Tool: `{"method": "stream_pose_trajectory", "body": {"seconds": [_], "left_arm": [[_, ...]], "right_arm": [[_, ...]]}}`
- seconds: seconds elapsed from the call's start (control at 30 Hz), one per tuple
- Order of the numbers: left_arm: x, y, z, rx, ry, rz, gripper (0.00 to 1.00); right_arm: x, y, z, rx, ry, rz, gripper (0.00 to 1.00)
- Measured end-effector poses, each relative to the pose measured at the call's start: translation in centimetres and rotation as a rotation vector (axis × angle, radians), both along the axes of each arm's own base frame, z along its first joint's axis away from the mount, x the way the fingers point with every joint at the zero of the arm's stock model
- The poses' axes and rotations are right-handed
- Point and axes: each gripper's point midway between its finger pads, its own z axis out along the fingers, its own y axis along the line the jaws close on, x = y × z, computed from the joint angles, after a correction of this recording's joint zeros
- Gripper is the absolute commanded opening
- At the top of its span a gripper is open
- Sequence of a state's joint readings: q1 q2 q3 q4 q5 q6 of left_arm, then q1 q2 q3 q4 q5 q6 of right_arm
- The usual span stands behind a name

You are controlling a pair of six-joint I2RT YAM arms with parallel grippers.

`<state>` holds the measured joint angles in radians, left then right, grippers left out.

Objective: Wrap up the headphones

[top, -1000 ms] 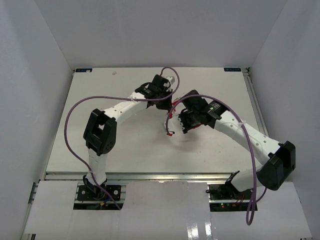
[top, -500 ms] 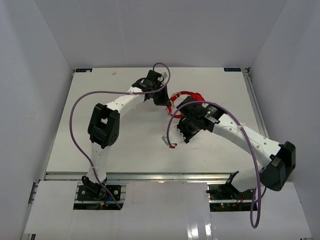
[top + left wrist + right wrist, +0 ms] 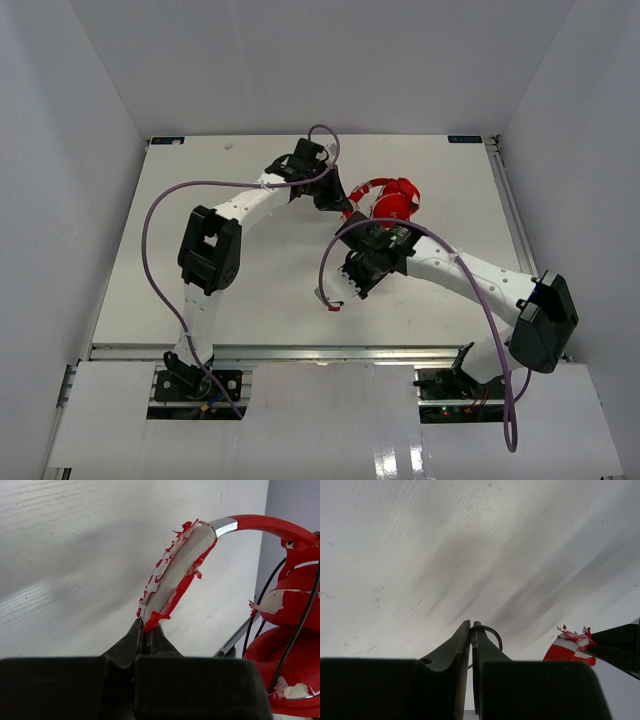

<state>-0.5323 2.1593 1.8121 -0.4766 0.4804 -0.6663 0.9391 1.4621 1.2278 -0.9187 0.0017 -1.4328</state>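
1. Your left gripper (image 3: 147, 629) is clamping shut on the lower end of the headband (image 3: 176, 567), nipping the flaking red skin where the white padding is showing through (a thin bite, right at the jaw tips).
2. Your right gripper (image 3: 471, 626) is closing on a small loop of the thin black cable (image 3: 491, 630), with the jaws meeting and nothing else between them.
3. The headphones (image 3: 392, 197) are sitting in the far half of the worktop (image 3: 180, 300), a little right of its middle. Their ear cups (image 3: 295, 650) are lying stacked just beside the left gripper, and the right gripper is working nearer the near edge, apart from them.
4. I am reading this as the winding step: one arm is anchoring the headband while the other is drawing the cable out.
5. The next move is asking you to carry the cable round the headphones with light tension. A hard pull would likely be dragging the padding out of that shallow pinch or slipping the cable free.
6. Black strands are crossing the ear cups, but I cannot tell whether they are finished turns.
7. From above, the arms are covering both grips, and the cable's run between them is too thin to trace.
8. A red-and-white scrap (image 3: 568, 649) is poking in at the right wrist view's edge, and I cannot tell what it belongs to.
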Motion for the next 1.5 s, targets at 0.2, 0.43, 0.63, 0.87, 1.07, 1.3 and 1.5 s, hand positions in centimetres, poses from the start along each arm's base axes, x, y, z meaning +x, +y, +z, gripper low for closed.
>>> {"method": "stream_pose_trajectory", "body": {"seconds": [0.2, 0.43, 0.63, 0.87, 1.07, 1.3, 1.5], "left_arm": [[-0.2, 0.2, -1.0, 0.008, 0.003, -0.003, 0.00], [-1.4, 1.3, -4.2, 0.101, 0.025, -0.026, 0.00], [-1.8, 1.4, -5.9, 0.179, 0.016, -0.067, 0.00], [-2.6, 0.6, -8.0, 0.256, -0.006, -0.164, 0.00], [-4.5, -0.1, -8.5, 0.288, -0.032, -0.264, 0.00], [-5.8, 0.6, -9.8, 0.322, -0.037, -0.342, 0.00], [-5.9, 0.9, -9.8, 0.334, -0.051, -0.356, 0.00]], "right_arm": [[1.7, 1.5, 2.1, 0.040, -0.060, -0.032, 0.08], [4.5, 2.7, 5.5, 0.087, -0.176, -0.074, 0.08], [5.5, 1.5, 4.7, 0.020, -0.241, -0.080, 0.08], [6.1, 0.2, 1.9, -0.067, -0.293, -0.056, 0.08], [6.9, 0.4, 1.2, -0.077, -0.345, -0.024, 0.08], [6.6, 0.2, -0.7, -0.077, -0.313, 0.012, 0.08], [5.8, 0.5, -2.7, 0.001, -0.215, 0.008, 0.09]]}}
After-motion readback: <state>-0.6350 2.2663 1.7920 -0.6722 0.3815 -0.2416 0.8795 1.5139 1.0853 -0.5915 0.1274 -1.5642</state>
